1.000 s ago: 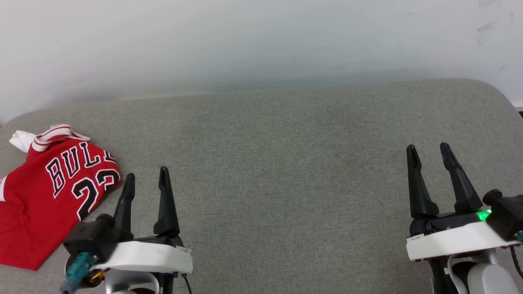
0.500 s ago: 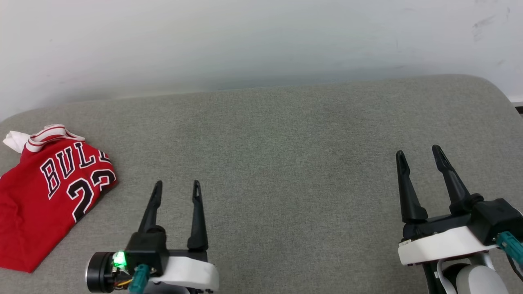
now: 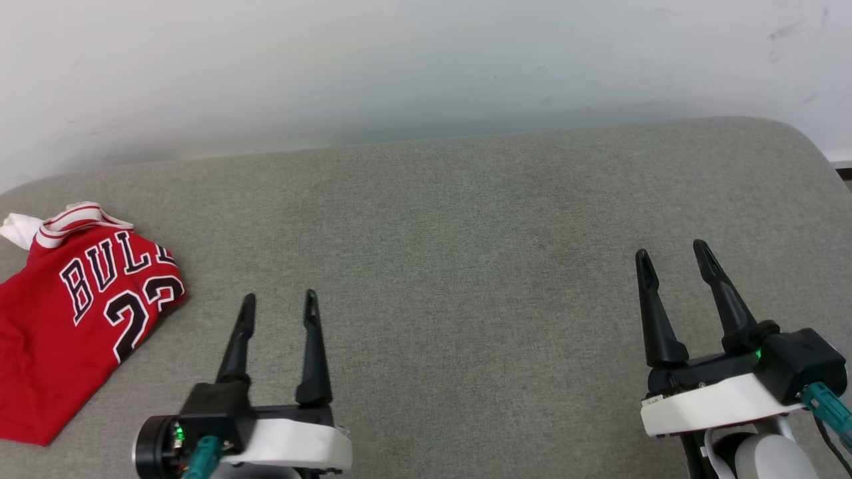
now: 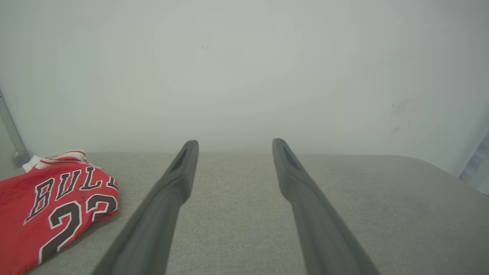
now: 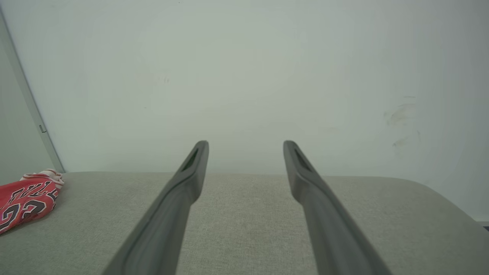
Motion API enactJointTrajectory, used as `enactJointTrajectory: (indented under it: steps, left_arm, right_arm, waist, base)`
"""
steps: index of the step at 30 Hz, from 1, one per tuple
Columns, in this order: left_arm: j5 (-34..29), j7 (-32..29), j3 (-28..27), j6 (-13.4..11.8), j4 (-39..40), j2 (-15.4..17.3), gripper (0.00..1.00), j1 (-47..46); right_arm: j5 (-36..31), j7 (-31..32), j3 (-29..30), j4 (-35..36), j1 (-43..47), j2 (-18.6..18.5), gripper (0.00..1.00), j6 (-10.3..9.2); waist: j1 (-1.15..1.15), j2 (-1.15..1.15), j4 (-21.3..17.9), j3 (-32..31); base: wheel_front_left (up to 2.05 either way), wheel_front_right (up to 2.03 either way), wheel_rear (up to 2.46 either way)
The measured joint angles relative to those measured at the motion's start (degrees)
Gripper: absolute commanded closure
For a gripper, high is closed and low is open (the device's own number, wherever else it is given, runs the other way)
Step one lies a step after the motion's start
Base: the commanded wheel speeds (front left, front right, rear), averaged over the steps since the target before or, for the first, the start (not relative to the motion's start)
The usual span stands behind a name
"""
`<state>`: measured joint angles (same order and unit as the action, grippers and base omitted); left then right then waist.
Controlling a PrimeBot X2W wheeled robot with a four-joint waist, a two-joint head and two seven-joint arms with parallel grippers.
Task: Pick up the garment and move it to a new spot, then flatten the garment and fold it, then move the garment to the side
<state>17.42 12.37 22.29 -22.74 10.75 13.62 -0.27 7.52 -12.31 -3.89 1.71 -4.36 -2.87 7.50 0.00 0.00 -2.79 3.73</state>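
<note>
Garment (image 3: 73, 313), folded, lies at the left end of the grey padded counter (image 3: 466, 266); left tool (image 3: 278, 298) and right tool (image 3: 671, 251) stand wide and empty, so the task appears nearly finished.

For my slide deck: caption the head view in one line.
Red jersey folded at left end of grey cushion; left tool and right tool open, empty.

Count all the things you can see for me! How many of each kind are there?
Red shirt: 1
Robot grippers: 2, the left gripper and the right gripper, both open and holding nothing
Grey cushion: 1
Total: 4
</note>
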Motion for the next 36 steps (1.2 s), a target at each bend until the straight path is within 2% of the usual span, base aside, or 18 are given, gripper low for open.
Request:
enactJointTrajectory:
  steps: [3, 7, 10, 13, 16, 25, 36]
  left_arm:
    - [-0.34, 0.32, -4.20, 4.01, -0.08, -2.19, 0.00, 1.29]
    - [-1.25, 0.80, -9.05, 11.38, -1.21, -5.48, 0.00, 2.96]
    - [-3.03, 1.02, -12.72, 15.86, -2.35, -7.62, 0.00, 4.01]
    - [-5.25, 1.44, -15.30, 19.28, -3.10, -9.00, 0.00, 4.81]
    - [-7.46, 1.75, -17.02, 21.54, -3.47, -10.00, 0.00, 4.99]
    - [-12.47, 2.56, -18.93, 23.07, -3.61, -10.63, 0.00, 5.35]
    - [-11.70, 2.70, -19.24, 22.69, -4.07, -10.65, 0.00, 5.70]
  right_arm:
    - [0.09, -0.37, 0.08, -0.52, 0.03, -0.01, 0.00, 0.00]
    - [0.05, -0.80, -0.01, -1.38, 0.10, -0.01, 0.00, 0.00]
    - [0.09, -1.21, -0.09, -2.57, 0.34, -0.01, 0.00, 0.00]
    - [-0.40, -1.45, -0.18, -3.34, 0.38, -0.01, 0.00, 0.00]
    - [-1.48, -1.80, -0.32, -3.68, 0.37, -0.01, 0.00, 0.00]
    - [-4.50, -2.66, -0.41, -3.83, 0.33, -0.01, 0.00, 0.00]
    - [-4.01, -2.77, -0.88, -3.90, 0.34, -0.01, 0.00, 0.00]
  waist:
    - [0.00, 0.00, -0.08, 0.13]
    - [0.00, 0.00, -0.20, 0.18]
    - [0.00, 0.00, -0.32, 0.07]
    - [0.00, 0.00, -0.44, 0.03]
    - [0.00, 0.00, -0.54, 0.14]
    - [0.00, 0.00, -0.77, 0.37]
    - [0.00, 0.00, -0.76, -0.03]
  base:
    - [0.00, 0.00, 0.00]
    - [0.00, 0.00, 0.00]
    - [0.00, 0.00, 0.00]
    - [0.00, 0.00, 0.00]
    - [0.00, 0.00, 0.00]
    - [0.00, 0.00, 0.00]
    - [0.00, 0.00, 0.00]
